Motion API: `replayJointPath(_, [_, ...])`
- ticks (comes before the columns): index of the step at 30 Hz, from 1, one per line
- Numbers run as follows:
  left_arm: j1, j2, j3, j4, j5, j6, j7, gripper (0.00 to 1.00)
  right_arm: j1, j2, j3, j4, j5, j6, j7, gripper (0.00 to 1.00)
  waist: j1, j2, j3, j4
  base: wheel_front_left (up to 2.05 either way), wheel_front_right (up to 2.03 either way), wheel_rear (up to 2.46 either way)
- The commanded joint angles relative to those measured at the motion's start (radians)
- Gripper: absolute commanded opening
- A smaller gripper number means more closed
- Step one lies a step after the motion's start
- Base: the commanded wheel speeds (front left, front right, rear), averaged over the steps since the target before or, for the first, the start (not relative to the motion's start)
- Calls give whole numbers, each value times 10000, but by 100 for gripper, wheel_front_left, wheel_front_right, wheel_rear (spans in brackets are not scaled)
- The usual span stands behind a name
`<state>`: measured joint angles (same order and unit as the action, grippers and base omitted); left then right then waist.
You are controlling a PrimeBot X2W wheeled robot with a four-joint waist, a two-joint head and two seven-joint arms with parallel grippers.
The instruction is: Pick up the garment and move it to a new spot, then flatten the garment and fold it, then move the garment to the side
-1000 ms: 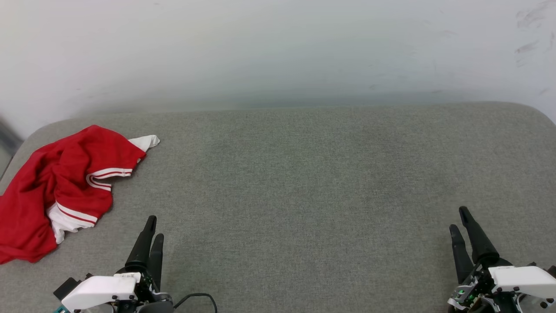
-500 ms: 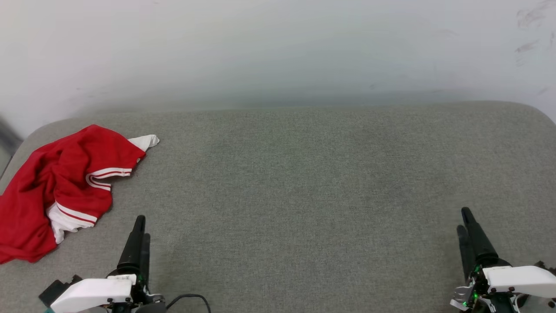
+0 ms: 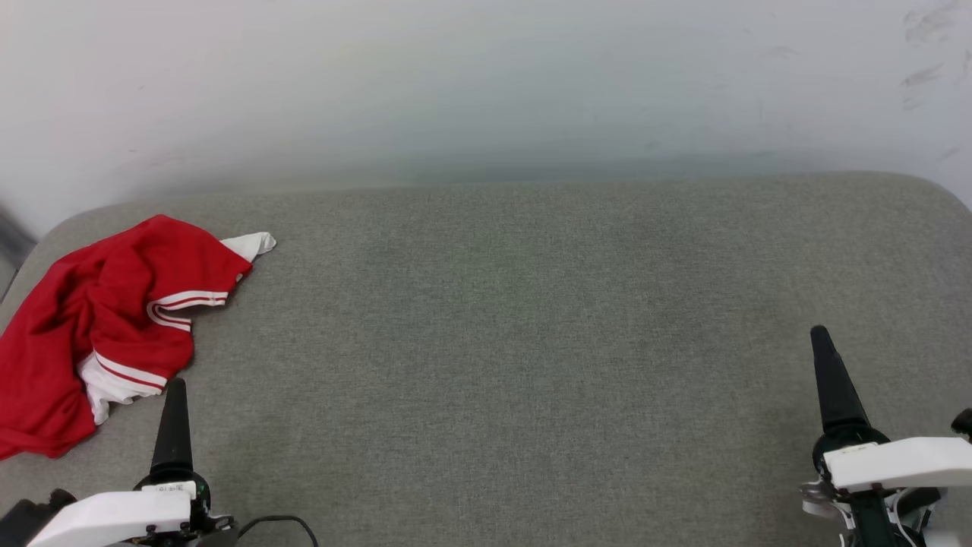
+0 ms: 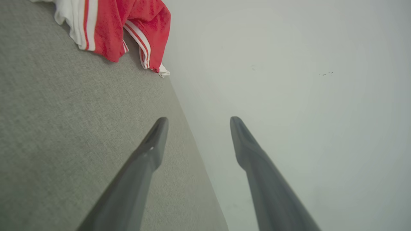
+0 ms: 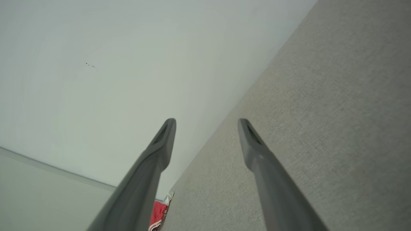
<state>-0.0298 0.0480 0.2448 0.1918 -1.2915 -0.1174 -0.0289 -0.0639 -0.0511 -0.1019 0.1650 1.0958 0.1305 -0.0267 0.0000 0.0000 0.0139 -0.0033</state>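
Garment (image 3: 99, 304): red shirt with white sleeves and red-white striped trim, lying crumpled in a heap at the far left of the grey fabric-covered surface (image 3: 531, 342), close to its rounded left corner. One white sleeve end points toward the pale wall (image 3: 486, 91) behind. Nothing grips the shirt.

Left gripper (image 3: 175, 391): at the lower left of the head view, fingers pointing up the view. Its tip is near the shirt's white striped sleeve, with a strip of bare fabric between them. In the left wrist view the left gripper (image 4: 199, 120) has its two fingers spread wide with nothing between them. The shirt (image 4: 128, 25) sits in that view's top left corner, apart from the fingertips.

Right gripper (image 3: 820, 338): at the lower right of the head view, over bare fabric, well apart from the shirt. In the right wrist view the right gripper (image 5: 207, 121) is likewise spread wide and empty. A small red patch of the shirt (image 5: 158, 215) shows far off at the bottom edge.

A black cable (image 3: 285, 524) loops beside the left wrist.
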Motion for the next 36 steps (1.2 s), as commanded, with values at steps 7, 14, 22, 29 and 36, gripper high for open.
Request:
replayJointPath(7, [-251, 20, -72, -1381, 1967, 98, -309, 100, -344, -5, 77, -1100, -2758, 3, -324, 100, 0, 0, 92, -8, 0, 0, 0])
replayJointPath(14, [74, 23, -1079, -2478, 3991, 302, -548, 100, -330, -4, 188, -1630, -4920, 3, -565, 100, 0, 0, 133, -15, 0, 0, 0])
replayJointPath(22, [347, 25, -2288, -2917, 6449, 638, -795, 100, -188, -2, 545, -1784, -6705, 3, -819, 100, 0, 0, 152, -64, 0, 0, 0])
replayJointPath(29, [437, 586, -3329, -2890, 7849, 1608, -1002, 100, -92, -1, 596, -1748, -8022, 3, -1019, 100, 0, 0, 195, -93, 0, 0, 0])
replayJointPath(36, [340, 1406, -4675, -2655, 8800, 3069, -1247, 100, -51, 1, 606, -1471, -9157, 2, -1267, 100, 0, 0, 219, -98, 0, 0, 0])
